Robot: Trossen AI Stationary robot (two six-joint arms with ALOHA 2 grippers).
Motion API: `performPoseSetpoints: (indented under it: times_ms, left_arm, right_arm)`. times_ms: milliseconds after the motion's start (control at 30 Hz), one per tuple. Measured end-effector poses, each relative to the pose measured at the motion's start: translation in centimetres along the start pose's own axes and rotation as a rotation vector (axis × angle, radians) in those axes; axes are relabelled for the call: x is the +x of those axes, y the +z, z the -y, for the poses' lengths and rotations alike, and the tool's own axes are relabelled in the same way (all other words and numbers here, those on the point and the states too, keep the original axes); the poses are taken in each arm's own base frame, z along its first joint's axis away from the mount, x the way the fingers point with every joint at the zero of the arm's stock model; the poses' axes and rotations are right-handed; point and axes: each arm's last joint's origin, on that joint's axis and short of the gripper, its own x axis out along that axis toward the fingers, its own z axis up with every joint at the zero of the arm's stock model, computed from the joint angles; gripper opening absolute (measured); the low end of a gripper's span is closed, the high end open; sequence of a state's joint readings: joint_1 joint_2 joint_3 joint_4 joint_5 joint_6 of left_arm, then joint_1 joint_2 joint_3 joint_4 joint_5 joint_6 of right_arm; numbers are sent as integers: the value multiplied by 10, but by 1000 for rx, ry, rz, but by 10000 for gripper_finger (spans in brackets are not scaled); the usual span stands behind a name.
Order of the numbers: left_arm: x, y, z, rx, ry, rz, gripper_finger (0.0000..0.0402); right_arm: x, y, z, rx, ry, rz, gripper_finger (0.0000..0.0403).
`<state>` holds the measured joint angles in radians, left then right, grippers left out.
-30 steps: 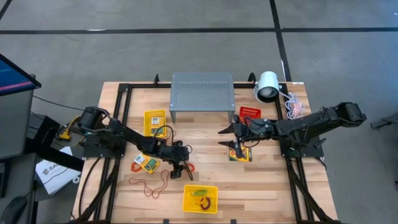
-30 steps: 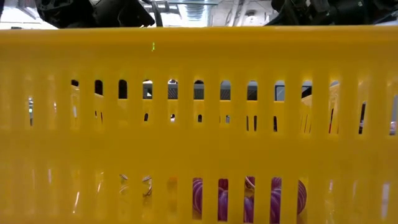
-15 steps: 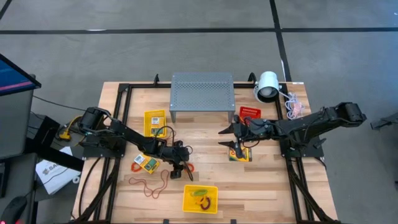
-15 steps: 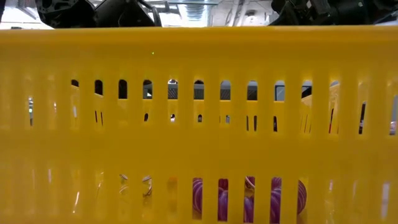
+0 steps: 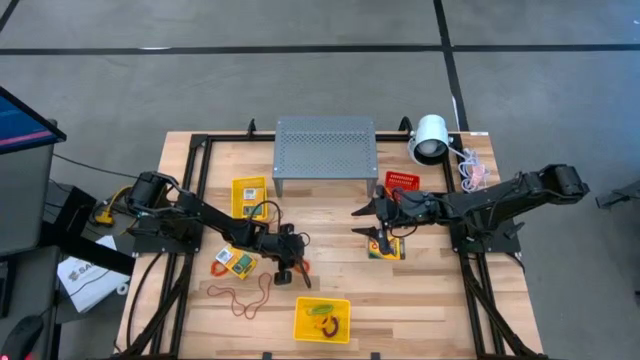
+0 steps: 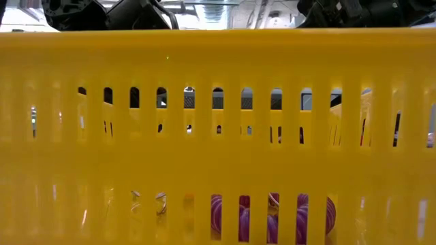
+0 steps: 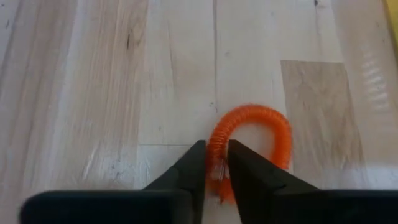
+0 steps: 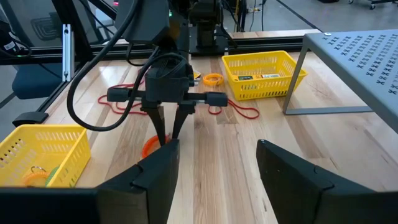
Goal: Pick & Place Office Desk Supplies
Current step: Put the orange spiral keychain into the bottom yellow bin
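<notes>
Low view blocked by yellow basket wall (image 6: 218,136).

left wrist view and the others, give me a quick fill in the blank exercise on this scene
1. The left gripper is pinching a coiled ____ rubber band.
2. The right gripper has its jaws ____.
3. The low view is almost wholly blocked by a yellow ____.

Missing words: orange; open; basket

Pale matt wooden table (image 7: 93,93), ribbed orange rubber loop (image 7: 273,124), slotted plastic basket (image 6: 218,156).
</notes>
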<state>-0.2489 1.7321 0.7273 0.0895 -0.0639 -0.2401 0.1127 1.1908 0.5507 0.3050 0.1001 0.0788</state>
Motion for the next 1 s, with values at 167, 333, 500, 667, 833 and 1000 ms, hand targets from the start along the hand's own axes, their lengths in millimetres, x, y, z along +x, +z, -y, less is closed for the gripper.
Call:
performPoseSetpoints:
  times_ms: [167, 333, 500, 667, 833, 1000]
  left_arm:
    - [0, 1, -1, -7, -17, 4, 9]
    - [-3, 3, -6, -23, -8, 9, 15]
    - [-13, 10, -12, -39, -3, 39, 6]
    - [-32, 23, -17, -28, -5, 125, 10]
    - [-62, 35, -19, -13, -9, 215, 6]
    - [-91, 44, -18, 20, -9, 321, 8]
  right_arm:
    - [0, -1, 0, -1, -1, -6, 209]
    - [0, -1, 0, -1, 0, -6, 209]
    - [0, -1, 0, -1, 0, -6, 209]
    - [0, -1, 0, 0, 0, -6, 209]
    - [0, 0, 0, 33, 1, -3, 209]
    - [0, 5, -5, 83, 85, 49, 209]
